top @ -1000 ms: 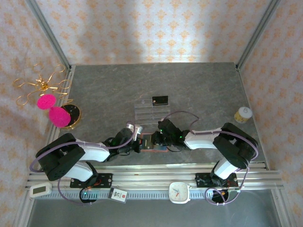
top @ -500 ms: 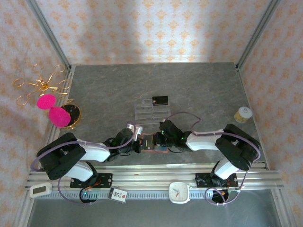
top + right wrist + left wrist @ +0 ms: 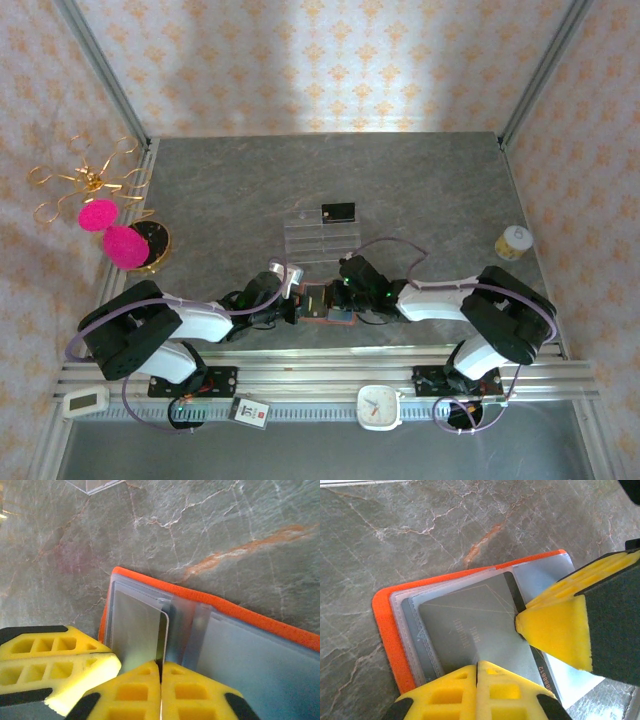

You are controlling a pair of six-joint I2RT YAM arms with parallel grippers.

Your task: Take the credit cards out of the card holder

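The wallet (image 3: 387, 630) is lying open on the table (image 3: 420, 190) near its front edge, between the two grippers. The right gripper (image 3: 161, 695) is pinching a grey-looking card (image 3: 470, 630), its fingers pressing together on the card's edge; the card is sitting over the wallet's inner slots. The left gripper (image 3: 477, 690) is resting at the wallet's other edge with fingers pressed together; whether they are clamping the wallet I cannot tell. A black card (image 3: 338, 212) is lying on the clear tray (image 3: 310, 240) behind the wallet
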